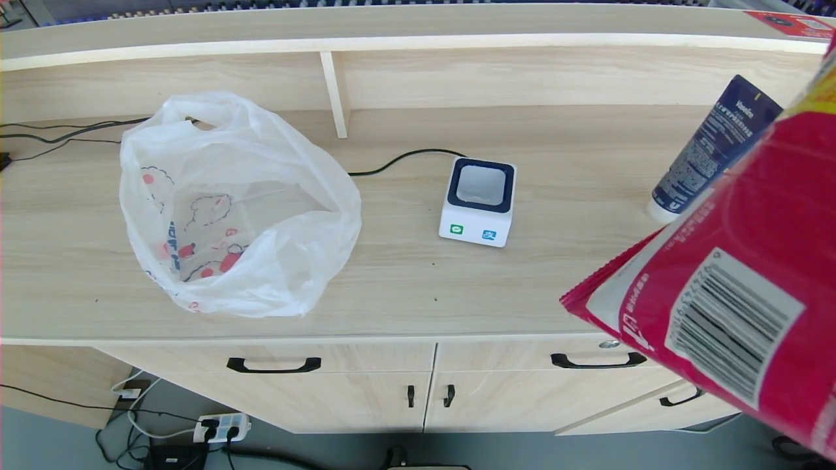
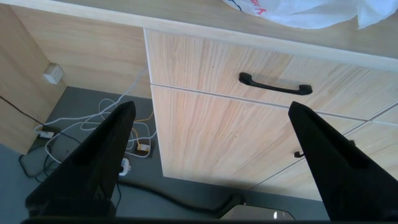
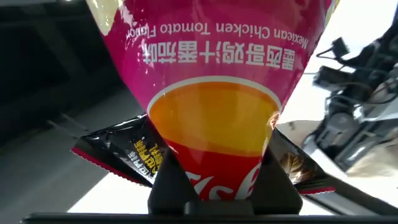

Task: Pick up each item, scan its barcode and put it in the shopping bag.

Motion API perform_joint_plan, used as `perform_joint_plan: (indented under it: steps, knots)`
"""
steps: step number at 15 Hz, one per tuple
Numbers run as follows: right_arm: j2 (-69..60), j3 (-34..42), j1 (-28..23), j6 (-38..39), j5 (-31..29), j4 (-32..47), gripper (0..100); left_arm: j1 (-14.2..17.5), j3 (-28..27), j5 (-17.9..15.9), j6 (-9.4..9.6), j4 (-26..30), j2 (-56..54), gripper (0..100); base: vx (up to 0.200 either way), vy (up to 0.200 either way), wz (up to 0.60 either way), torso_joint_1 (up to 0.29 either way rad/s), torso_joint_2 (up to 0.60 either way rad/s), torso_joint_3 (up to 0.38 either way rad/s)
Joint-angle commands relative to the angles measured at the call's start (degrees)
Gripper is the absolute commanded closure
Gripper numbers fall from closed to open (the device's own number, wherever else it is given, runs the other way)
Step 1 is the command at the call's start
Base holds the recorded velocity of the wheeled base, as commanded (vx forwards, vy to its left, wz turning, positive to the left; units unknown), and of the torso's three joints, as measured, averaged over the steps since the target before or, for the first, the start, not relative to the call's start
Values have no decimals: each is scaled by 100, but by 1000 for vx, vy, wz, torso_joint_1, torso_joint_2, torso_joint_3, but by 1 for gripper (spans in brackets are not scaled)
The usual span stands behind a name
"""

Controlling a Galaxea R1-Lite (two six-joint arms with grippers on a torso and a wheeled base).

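Right gripper (image 3: 219, 186) clamped on a red chip bag (image 1: 738, 287), held up at the near right, above the counter (image 1: 405, 287) edge. From the head: the bag's back with its barcode facing up. From the right wrist: the bag's printed front, pinched between two dark fingers (image 3: 168, 186), and past it the bag's own black end (image 3: 121, 155) with red edges.

Left gripper (image 2: 208, 118) spread wide with nothing between the fingers, low in front of the drawers, below a black drawer handle (image 2: 275, 84).

On the counter's left, a white shopping bag (image 1: 281, 163), mouth open upward. At the middle, a white box scanner (image 1: 478, 202) with a dark-rimmed window, black cable (image 1: 398, 158) leading far left. At the far right, a dark blue tube (image 1: 712, 147) standing on its white cap, leaning right, partly behind the chip bag.
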Motion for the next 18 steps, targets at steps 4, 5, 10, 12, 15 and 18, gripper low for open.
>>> perform_joint_plan:
  steps: [4, 5, 10, 12, 15, 18]
  knots:
    - [890, 233, -1020, -5297, 106, 442, 100, 4, 0, 1, -2, -2, 2, 0, 0, 0, 0, 0, 0, 0]
    - [1136, 13, -1152, -6018, -25, 513, 100, 4, 0, 1, -2, -2, 2, 0, 0, 0, 0, 0, 0, 0]
    - [1690, -1191, -1565, -9059, -1230, 1972, 100, 4, 0, 1, -2, -2, 2, 0, 0, 0, 0, 0, 0, 0]
    - [1752, -1859, -1345, -9850, -1722, 2455, 100, 4, 0, 1, -2, -2, 2, 0, 0, 0, 0, 0, 0, 0]
    - [1778, -2606, -176, -10105, -2970, 3738, 100, 4, 0, 1, -2, -2, 2, 0, 0, 0, 0, 0, 0, 0]
    - [1883, -3819, 501, -10254, -4508, 5742, 100, 4, 0, 1, -2, -2, 2, 0, 0, 0, 0, 0, 0, 0]
